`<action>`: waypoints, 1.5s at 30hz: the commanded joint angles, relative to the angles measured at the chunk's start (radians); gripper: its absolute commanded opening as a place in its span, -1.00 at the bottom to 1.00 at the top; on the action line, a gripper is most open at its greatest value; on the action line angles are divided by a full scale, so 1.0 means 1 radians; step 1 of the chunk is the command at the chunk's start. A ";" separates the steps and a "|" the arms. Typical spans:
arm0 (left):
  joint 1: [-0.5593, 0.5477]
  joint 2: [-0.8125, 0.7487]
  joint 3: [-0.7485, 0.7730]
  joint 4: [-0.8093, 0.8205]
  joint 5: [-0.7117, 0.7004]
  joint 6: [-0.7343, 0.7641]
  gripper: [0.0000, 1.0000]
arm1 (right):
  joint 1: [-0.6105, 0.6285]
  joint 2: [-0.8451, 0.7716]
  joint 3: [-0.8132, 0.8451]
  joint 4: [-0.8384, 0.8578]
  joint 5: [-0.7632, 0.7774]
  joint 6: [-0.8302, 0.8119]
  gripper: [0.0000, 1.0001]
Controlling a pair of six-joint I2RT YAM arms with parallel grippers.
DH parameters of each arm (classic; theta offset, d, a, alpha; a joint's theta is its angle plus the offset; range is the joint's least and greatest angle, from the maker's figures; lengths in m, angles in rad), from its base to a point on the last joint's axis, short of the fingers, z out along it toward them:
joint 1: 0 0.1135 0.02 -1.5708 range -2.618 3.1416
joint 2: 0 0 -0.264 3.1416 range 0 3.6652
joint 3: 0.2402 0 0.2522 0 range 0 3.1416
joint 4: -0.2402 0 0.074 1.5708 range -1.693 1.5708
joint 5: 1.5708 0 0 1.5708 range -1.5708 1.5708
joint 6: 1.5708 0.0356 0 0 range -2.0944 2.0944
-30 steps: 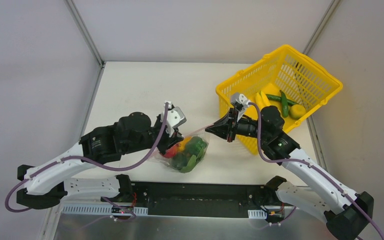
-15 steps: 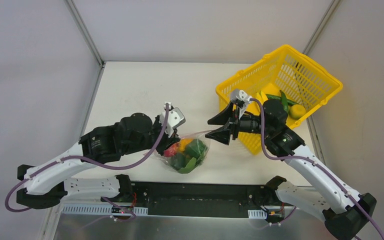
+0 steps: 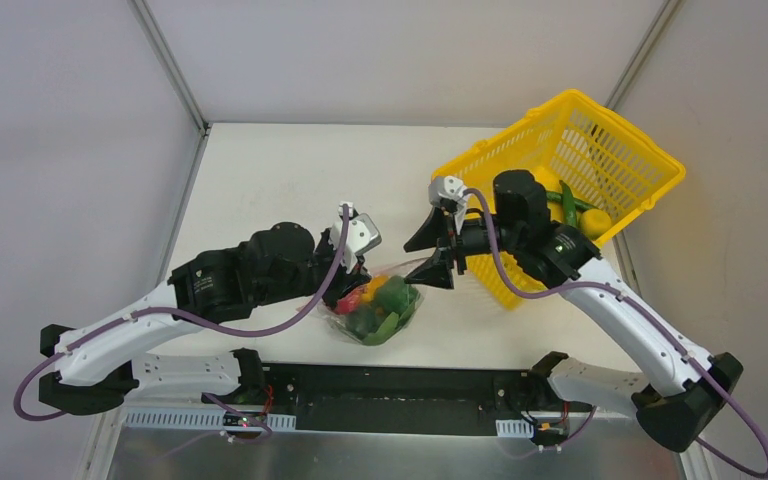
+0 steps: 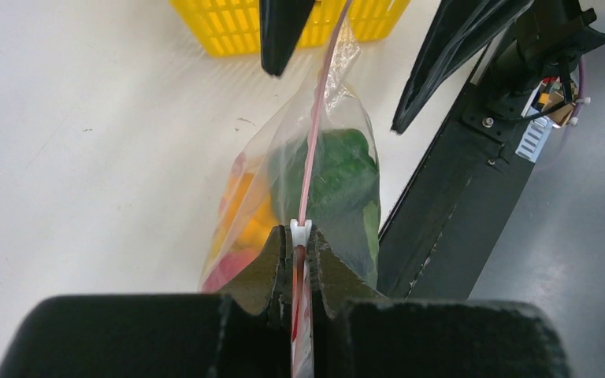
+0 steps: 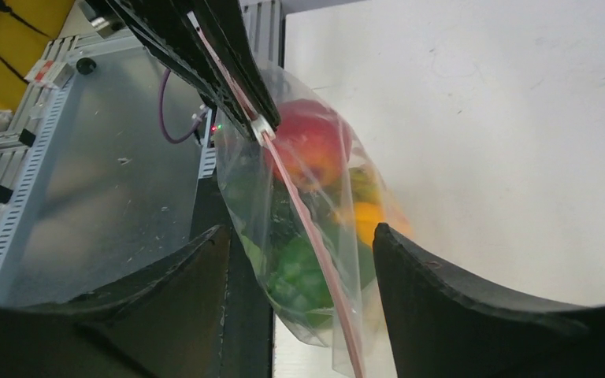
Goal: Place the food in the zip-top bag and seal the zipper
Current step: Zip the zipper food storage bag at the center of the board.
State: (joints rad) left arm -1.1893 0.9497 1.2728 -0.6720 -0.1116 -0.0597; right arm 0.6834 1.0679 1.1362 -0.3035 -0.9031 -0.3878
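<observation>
Near the front edge of the white table (image 3: pixel 260 180), btwn the two arms, lies the clear crinkly plastic zip-top bag (image 3: pixel 378 312). Its long axis follows the thin red-pink zipper strip (image 4: pixel 313 150). In the top view the strip runs approx left-to-right, from the left gripper (image 3: pixel 344 288) toward the right gripper (image 3: pixel 415 265), angled slightly away from the arm bases. The strip is the bag's upper edge; the body hangs below it, w/ the bulge toward the near table edge.

Left gripper: jaws narrow, clamped on the strip's left end. A small white tab (image 4: pixel 300 229) sits on the strip just past the fingertips. Right gripper: jaws wide, holding nothing. The strip's far end passes into the gap w/ one finger each side, and the right wrist view shows no contact.

Inside the bag: green bell pepper (image 4: pixel 339 173), red tomato (image 5: pixel 311 135), orange pepper (image 4: pixel 244 206), plus more green pieces lower down. Can't tell whether the strip is pressed shut along its whole length.

Yellow mesh plastic basket (image 3: pixel 620 150) stands far right, set at an angle to the table edge, just behind the right arm's wrist. In it: slim green pods (image 3: pixel 569 206) and a yellow piece (image 3: pixel 594 222), partly hidden by the arm.
</observation>
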 commanded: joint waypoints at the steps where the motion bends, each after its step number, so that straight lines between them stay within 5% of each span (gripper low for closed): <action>1: 0.011 -0.016 0.019 0.063 0.016 -0.002 -1.00 | 0.048 0.052 0.058 -0.035 -0.007 -0.044 0.33; 15: 0.013 -0.035 0.000 0.069 0.019 -0.015 -1.00 | 0.140 0.151 0.121 -0.064 0.068 -0.076 -0.10; 19: 0.012 -0.040 -0.003 0.069 0.014 -0.013 -1.00 | 0.142 0.146 0.103 -0.027 0.074 -0.053 -0.45; 21: 0.011 -0.041 -0.006 0.065 0.011 -0.015 -1.00 | 0.141 0.139 0.091 0.001 0.093 -0.030 -0.81; 25: 0.012 -0.050 -0.016 0.043 -0.013 -0.020 -1.00 | 0.142 0.092 0.044 0.056 0.169 -0.013 -1.00; 45: 0.012 -0.269 -0.161 -0.130 -0.207 -0.081 -1.00 | 0.139 -0.038 -0.147 0.260 0.336 0.099 -1.00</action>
State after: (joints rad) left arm -1.1831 0.7113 1.1240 -0.7097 -0.2459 -0.1242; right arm 0.8303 1.0660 0.9897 -0.1143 -0.6441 -0.3126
